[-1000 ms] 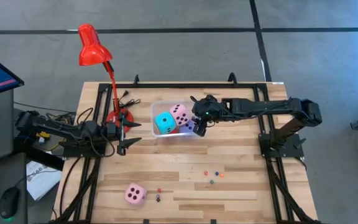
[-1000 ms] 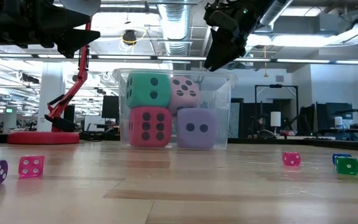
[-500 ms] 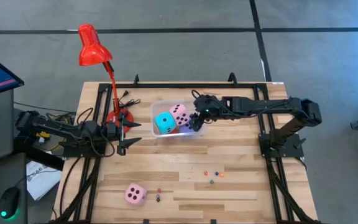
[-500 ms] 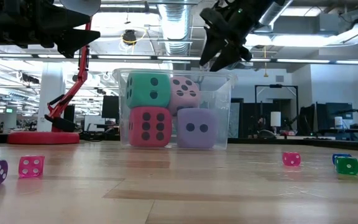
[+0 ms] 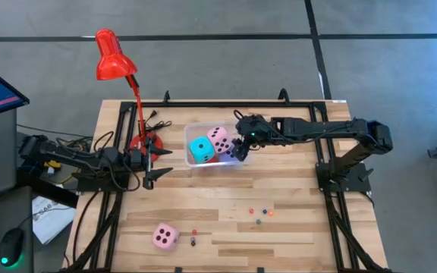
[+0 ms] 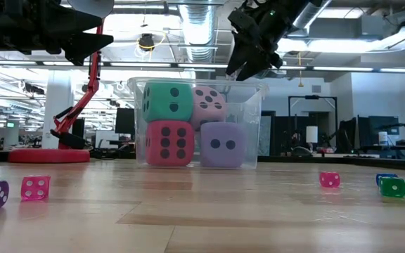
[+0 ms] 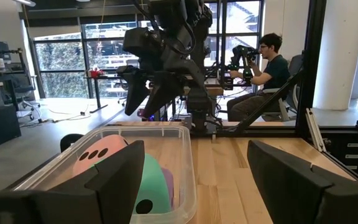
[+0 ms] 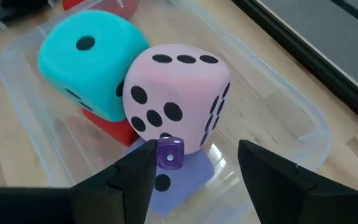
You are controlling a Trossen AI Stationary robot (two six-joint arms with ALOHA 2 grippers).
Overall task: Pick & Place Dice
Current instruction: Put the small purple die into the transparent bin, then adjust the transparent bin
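Right claw point(image 5: 240, 149) shifted inward, over bin rim point(image 5: 243, 155)

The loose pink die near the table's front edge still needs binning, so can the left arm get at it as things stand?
Probably yes: the pink die lies on bare wood on the left gripper's side, with nothing between them.

Bright, even ceiling light w/ soft shadows.
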